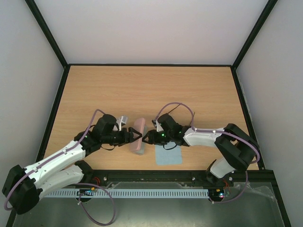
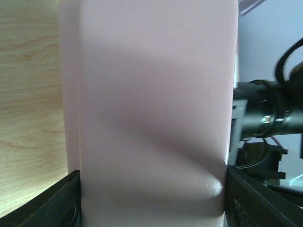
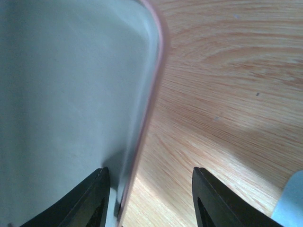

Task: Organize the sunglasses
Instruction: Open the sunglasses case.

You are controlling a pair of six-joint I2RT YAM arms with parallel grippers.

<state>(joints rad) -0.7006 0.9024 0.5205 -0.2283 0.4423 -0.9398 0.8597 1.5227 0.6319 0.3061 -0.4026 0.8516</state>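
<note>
The pinkish case (image 1: 138, 130) stands on the wooden table between my two grippers. My left gripper (image 1: 133, 137) is shut on it. In the left wrist view the case (image 2: 151, 94) fills the frame, with a black finger (image 2: 47, 203) pressed against each side. My right gripper (image 1: 147, 137) is open at the case's right side. In the right wrist view its fingers (image 3: 94, 198) straddle a pink-rimmed edge of the case (image 3: 61, 94), whose face looks grey there. The sunglasses are not visible in any view.
A light blue square cloth (image 1: 169, 156) lies flat near the front edge, under the right arm; its corner shows in the right wrist view (image 3: 291, 203). The table (image 1: 142, 90) has black rails on all sides and white walls beyond.
</note>
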